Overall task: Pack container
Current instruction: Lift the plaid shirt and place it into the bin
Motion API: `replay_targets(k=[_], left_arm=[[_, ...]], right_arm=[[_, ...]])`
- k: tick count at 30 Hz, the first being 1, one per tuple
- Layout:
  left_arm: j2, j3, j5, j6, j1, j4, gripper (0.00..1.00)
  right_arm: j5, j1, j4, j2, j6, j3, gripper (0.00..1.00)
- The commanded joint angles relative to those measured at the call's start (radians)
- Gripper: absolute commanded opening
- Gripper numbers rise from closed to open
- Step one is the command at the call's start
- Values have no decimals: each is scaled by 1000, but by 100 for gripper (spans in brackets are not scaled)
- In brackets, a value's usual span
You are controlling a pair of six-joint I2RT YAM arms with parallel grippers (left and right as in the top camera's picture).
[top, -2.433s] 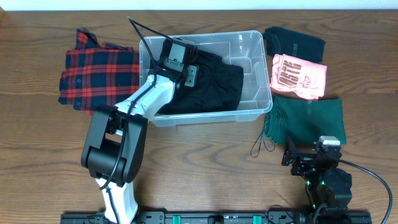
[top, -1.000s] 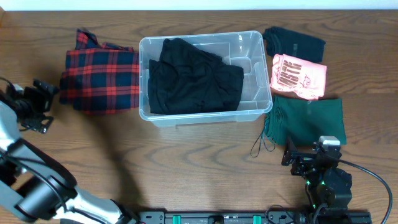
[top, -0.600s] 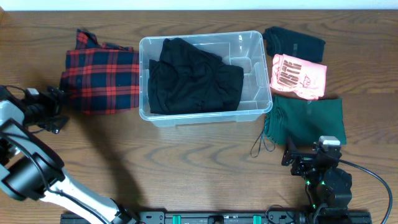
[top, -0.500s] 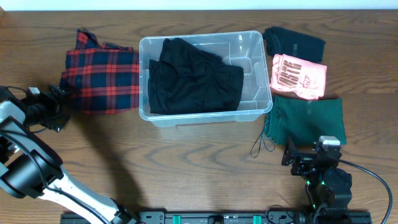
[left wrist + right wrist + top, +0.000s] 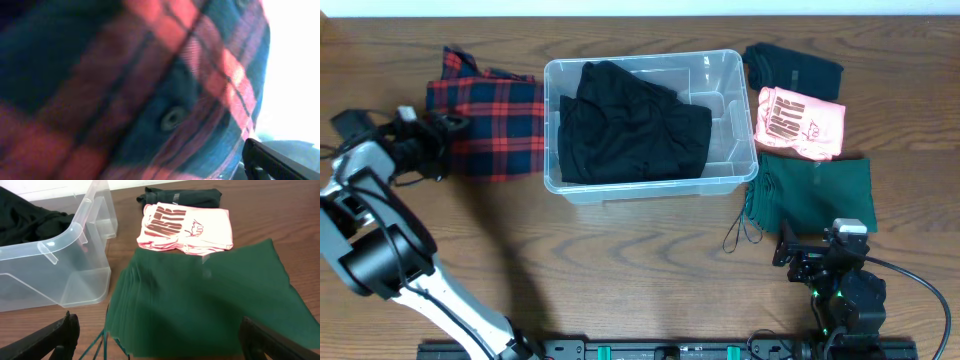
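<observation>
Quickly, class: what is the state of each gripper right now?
Left gripper: at the plaid shirt's edge; open; whether it is moving cannot be told.
Right gripper: open, holding nothing.

The overhead camera looks straight down on my whole counter (image 5: 650, 250). My left wrist camera sits pressed close to the plaid shirt (image 5: 150, 100); my right looks low across the green cloth (image 5: 200, 305) toward the container (image 5: 75, 280).

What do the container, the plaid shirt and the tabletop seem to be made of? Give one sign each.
The container looks like glossy clear rigid plastic: bright glints show on its see-through walls. The plaid shirt seems soft woven cloth, perhaps flannel: the left wrist view shows weave and a button. The table looks like wood or wood-look laminate: brown grain lines.
</observation>
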Motion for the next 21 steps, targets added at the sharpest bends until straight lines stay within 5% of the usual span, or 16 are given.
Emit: replay_targets(k=[1, 7, 10, 13, 21], left_arm=[[53, -11, -39, -40, -34, 19, 87], [52, -11, -22, -32, -32, 29, 31], [42, -10, 84, -13, -26, 31, 13], [6, -9, 176, -14, -18, 29, 6], [-315, -7, 233, -57, -16, 26, 6]], right_arm=[[0, 6, -2, -5, 10, -2, 99], [0, 6, -2, -5, 10, -2, 99], [0, 6, -2, -5, 10, -2, 99], [0, 6, -2, -5, 10, -2, 99], [0, 6, -2, -5, 10, -2, 99]])
